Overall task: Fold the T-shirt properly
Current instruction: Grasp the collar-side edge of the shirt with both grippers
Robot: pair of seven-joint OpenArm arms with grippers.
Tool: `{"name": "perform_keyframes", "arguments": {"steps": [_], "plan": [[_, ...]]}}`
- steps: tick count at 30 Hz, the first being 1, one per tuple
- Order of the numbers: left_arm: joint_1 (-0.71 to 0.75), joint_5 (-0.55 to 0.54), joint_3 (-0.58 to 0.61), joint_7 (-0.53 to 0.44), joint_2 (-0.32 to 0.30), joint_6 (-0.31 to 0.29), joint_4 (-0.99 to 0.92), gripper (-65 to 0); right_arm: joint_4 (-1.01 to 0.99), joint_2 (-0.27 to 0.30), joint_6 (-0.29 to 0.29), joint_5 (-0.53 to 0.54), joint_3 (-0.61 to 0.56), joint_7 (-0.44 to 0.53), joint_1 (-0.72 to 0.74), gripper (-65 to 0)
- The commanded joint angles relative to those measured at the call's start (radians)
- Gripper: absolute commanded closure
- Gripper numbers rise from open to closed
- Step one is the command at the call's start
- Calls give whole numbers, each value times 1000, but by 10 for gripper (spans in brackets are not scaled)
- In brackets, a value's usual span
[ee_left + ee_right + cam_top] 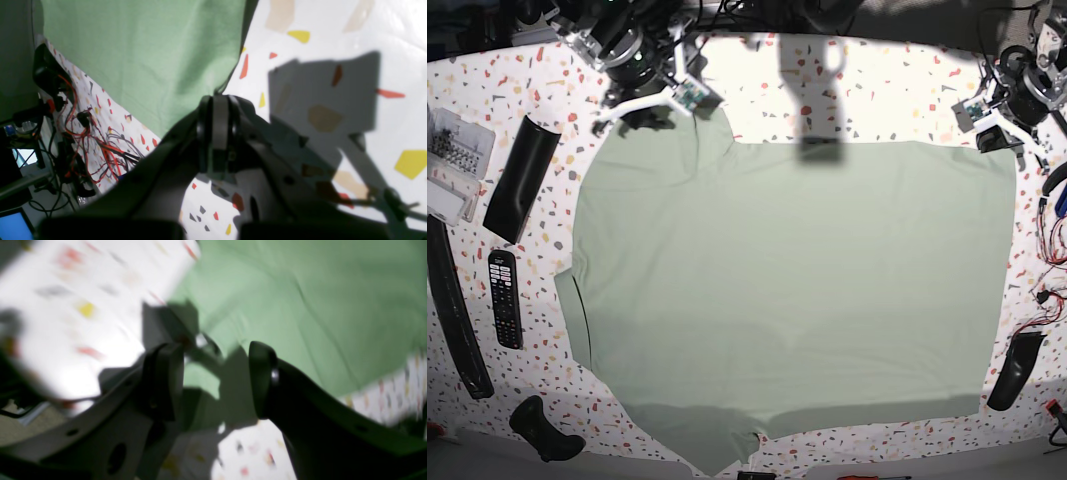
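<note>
The pale green T-shirt [797,290] lies spread flat over most of the speckled table. My left gripper [217,100] is at the shirt's far right corner. Its fingers are pressed together on the tip of the cloth [150,60]. In the base view this gripper [995,132] sits at the top right. My right gripper [217,380] is open, with a wide gap between its fingers over the shirt's edge [300,306]; this view is blurred. In the base view it [695,100] hovers by the shirt's far left corner.
A remote control [505,298], a black sleeve [522,178], a long black strip [452,310] and a clear parts box [452,160] lie along the left edge. A black handle [542,430] lies at the front left. A black piece [1012,370] and loose red and black cables [90,146] are at the right edge.
</note>
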Motion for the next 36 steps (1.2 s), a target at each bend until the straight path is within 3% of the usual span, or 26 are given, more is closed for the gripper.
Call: {"name": "perform_keyframes", "arguments": {"steps": [1, 13, 21, 26, 32, 36], "plan": [[-1, -1, -5, -6, -17, 7, 9, 0, 13, 3, -19, -3, 5, 19, 2, -305], [0, -1, -5, -6, -17, 7, 9, 0, -67, 3, -37, 76, 5, 70, 3, -303], [0, -1, -5, -6, -17, 7, 9, 0, -127, 3, -48, 31, 5, 107, 3, -208], [-1, -1, -5, -6, -17, 7, 9, 0, -127, 4, -52, -62, 5, 98, 3, -11], [0, -1, -5, -5, -17, 7, 9, 0, -110, 4, -51, -67, 5, 90, 2, 0], [0, -1, -5, -6, -17, 8, 9, 0, -70, 5, -52, -146, 5, 60, 2, 0]]}}
